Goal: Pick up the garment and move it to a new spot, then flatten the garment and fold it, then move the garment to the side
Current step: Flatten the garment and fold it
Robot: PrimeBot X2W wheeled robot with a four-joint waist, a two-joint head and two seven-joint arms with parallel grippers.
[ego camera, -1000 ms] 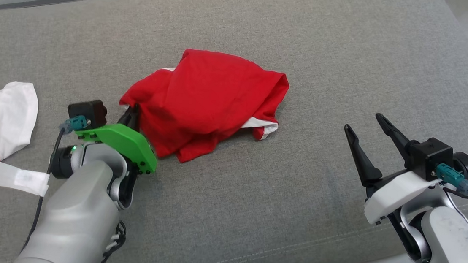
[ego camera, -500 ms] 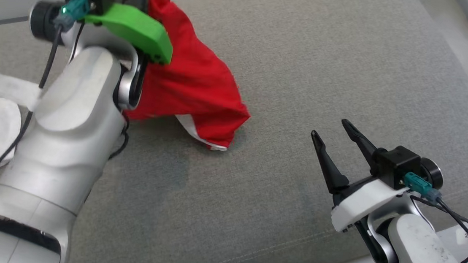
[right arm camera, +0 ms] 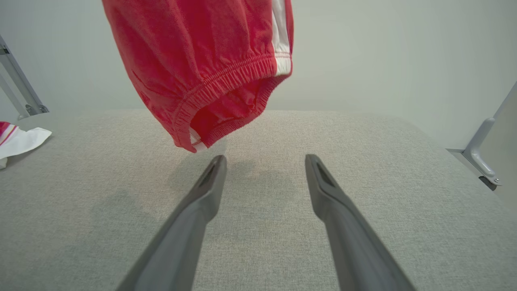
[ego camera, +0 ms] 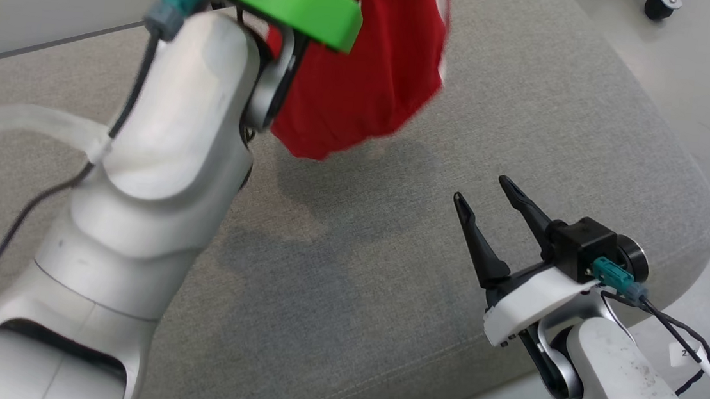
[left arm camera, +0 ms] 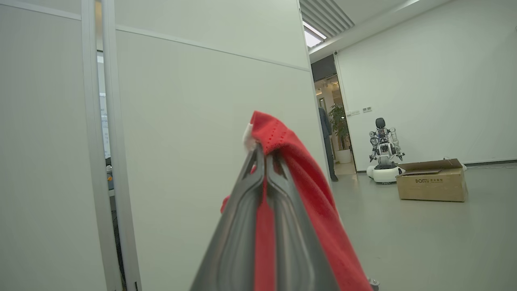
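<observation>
Dangling vertically from left fingers (left arm camera: 238, 242), garment (ego camera: 365, 85) elastic-edge down.

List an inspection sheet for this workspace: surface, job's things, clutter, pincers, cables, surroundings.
Surface: grey cushion, bare under the arms, shadowed below the cloth.
Job's things: red garment hangs in the air, its elastic hem clear of the cushion.
Clutter: white-and-red cloth lies at the cushion's left edge.
Pincers: left pincer raised, shut on the red garment; right pincer open, empty, low over the cushion.
Cables: dark cable runs along the left forearm; black cable loops at the right wrist.
Surroundings: cardboard box and second robot on the floor beyond.
</observation>
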